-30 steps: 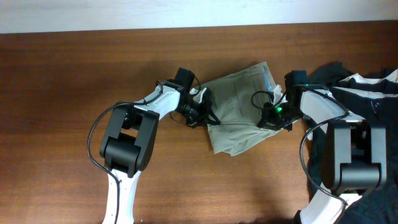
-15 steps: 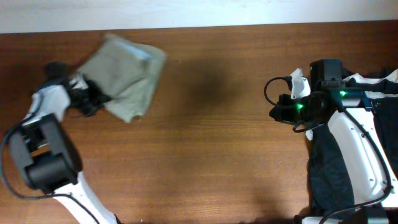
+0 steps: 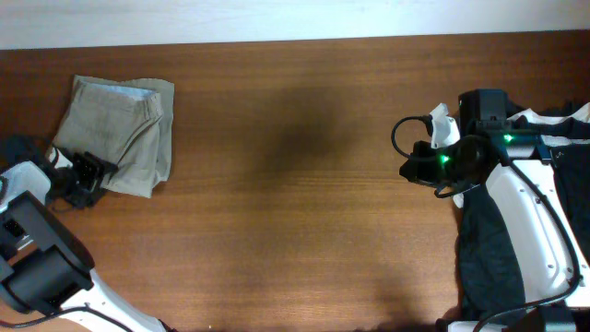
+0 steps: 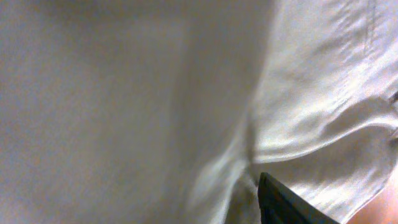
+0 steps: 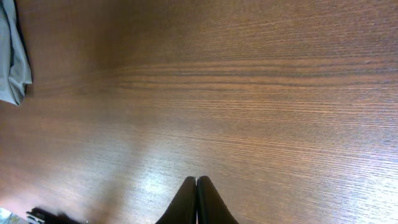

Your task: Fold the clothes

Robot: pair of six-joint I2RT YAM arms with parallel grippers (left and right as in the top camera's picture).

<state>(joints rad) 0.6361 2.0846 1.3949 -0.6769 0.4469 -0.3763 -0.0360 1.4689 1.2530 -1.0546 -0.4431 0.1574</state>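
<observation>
The shorts (image 3: 120, 129) were found folded into a bundle right against the left gripper (image 3: 85, 177), which was partly open, though whether it was still moving could not be told, the right gripper (image 5: 196, 180) being closed and empty well apart; little was judged left to do.

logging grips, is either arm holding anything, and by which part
Right gripper holds nothing, jaws shut over bare table. Left gripper sits at the lower-left corner of the shorts in the overhead view; whether it grips cannot be told.
</observation>
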